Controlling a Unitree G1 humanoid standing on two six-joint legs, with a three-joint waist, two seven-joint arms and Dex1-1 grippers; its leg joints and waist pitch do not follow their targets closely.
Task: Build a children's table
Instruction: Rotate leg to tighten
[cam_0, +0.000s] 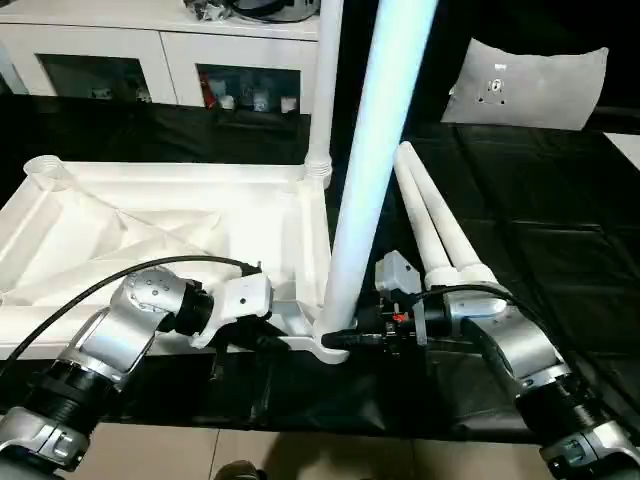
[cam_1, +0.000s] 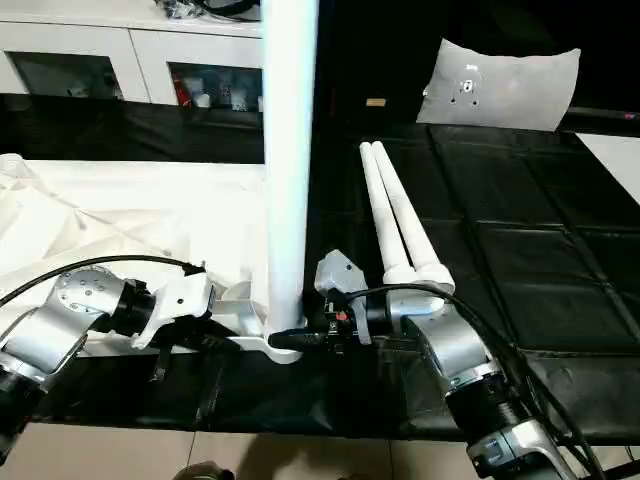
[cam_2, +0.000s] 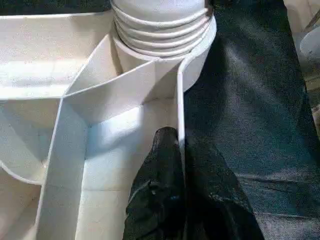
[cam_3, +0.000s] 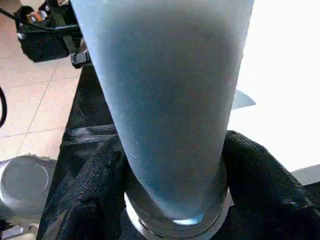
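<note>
White cabinet (cam_0: 160, 50) with glass doors at far left; grey cushion (cam_0: 525, 85) far right on black mat (cam_0: 540, 200).

Upturned white table top (cam_1: 130, 215), upright leg (cam_1: 288, 150) in near corner socket, two loose legs (cam_1: 395, 215) on black mat (cam_1: 520, 270)

- The table top (cam_0: 180, 215) I'm working on looks like smooth white plastic with a faint sheen along its ribs.
- The upright leg (cam_0: 375, 150) is the same smooth plastic, with ridged rings near its base.
- The bench (cam_0: 520, 200) wears a black, slightly glossy, wrinkled sheet.
- My forearms (cam_0: 130, 325) look like brushed silver metal.
- My fingers (cam_2: 165, 200) look black and coarse-textured.
</note>
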